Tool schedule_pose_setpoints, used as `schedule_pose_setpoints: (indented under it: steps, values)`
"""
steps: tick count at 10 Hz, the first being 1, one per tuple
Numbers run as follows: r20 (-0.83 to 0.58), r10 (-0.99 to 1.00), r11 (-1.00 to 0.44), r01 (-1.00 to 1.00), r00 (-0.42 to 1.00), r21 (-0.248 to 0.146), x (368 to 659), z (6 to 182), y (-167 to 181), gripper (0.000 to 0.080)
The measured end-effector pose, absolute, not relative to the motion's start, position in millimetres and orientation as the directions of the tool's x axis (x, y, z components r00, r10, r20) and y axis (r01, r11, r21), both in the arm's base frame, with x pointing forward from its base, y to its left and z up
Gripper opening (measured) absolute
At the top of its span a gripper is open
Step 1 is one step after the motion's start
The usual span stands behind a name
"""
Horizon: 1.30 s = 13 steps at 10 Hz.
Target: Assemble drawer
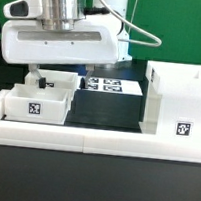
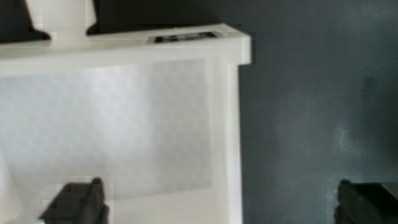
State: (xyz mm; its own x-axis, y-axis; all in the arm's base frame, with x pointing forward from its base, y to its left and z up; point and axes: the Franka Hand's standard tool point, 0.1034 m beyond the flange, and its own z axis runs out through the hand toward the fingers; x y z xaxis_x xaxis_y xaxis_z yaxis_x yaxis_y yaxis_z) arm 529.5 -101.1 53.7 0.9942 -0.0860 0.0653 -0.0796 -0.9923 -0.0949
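Directly below the gripper, spread wide and holding nothing, a small drawer tray lies with its side wall between the fingers. Looks light, stiff, slick plastic; I'd pinch that thin wall. Its tall box stands well apart.

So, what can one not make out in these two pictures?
- Exterior view: the left part of the marker board, covered by a finger and the tray.
- Exterior view: the inside of the tall box, hidden by its own walls.
- Wrist view: the whole shape of the tray, cut off by the picture's edges and blurred.
- Wrist view: the dark mark on the tray's rim, too blurred to read.
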Motion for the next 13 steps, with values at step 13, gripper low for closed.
schedule_pose_setpoints:
  steps: [13]
  values:
    - [0.094, -0.012, -1.000, -0.012, 0.996, 0.003, 508, 9.0, -104, 0.0649]
